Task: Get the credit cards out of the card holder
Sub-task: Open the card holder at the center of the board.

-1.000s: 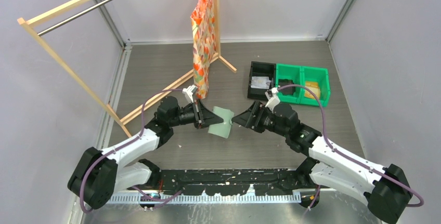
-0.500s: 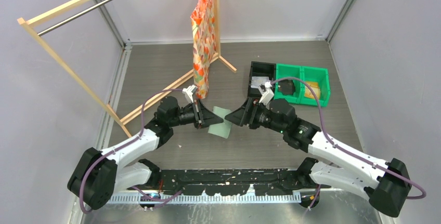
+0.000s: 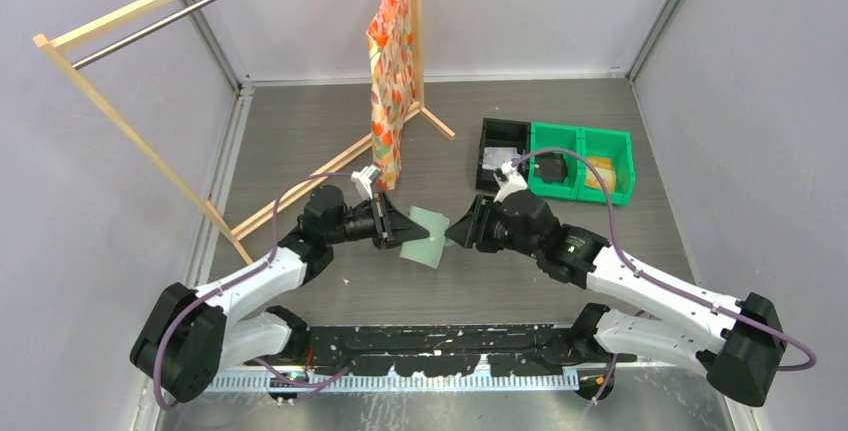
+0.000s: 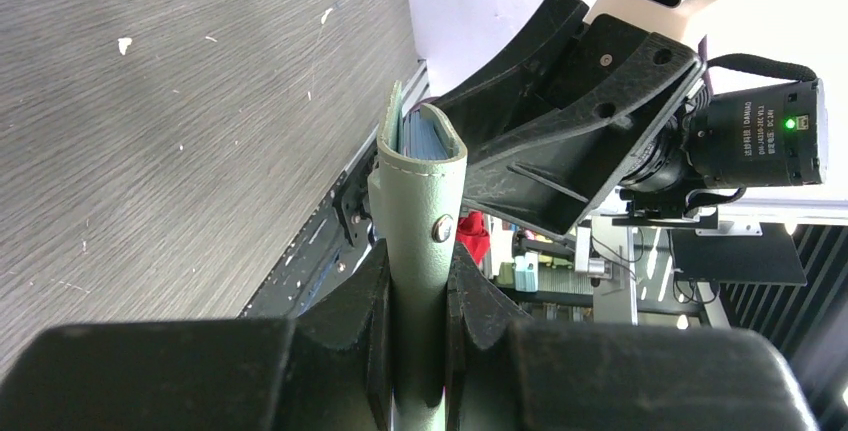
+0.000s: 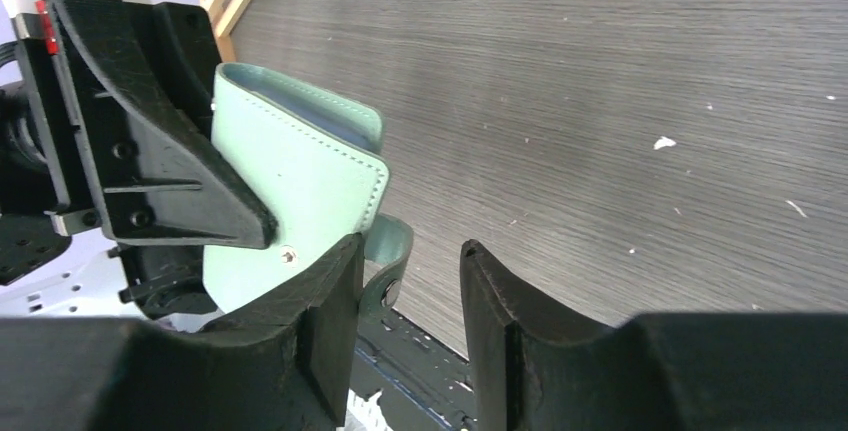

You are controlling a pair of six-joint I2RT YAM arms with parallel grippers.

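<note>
The sage-green card holder [image 3: 427, 235] hangs above the table between the two arms, folded shut. My left gripper [image 3: 400, 227] is shut on its spine end [image 4: 420, 211], with the fingers pressed flat on both faces. Blue-grey inner pockets [image 4: 424, 137] show at the far edge; the credit cards are hidden inside. My right gripper [image 3: 452, 234] is at the holder's free edge [image 5: 300, 176], open. The snap tab [image 5: 388, 249] curls down into the gap beside one of its fingers [image 5: 330, 301]; the other finger is clear of it.
A black bin [image 3: 502, 151] and two green bins [image 3: 582, 161] stand behind the right arm. A wooden clothes rack [image 3: 150, 141] with a patterned orange cloth [image 3: 388, 71] takes up the back left; its foot [image 3: 330, 173] runs close behind the left gripper.
The right gripper has stayed at the holder's free edge and its jaws have narrowed. The left gripper and the holder have stayed in place.
</note>
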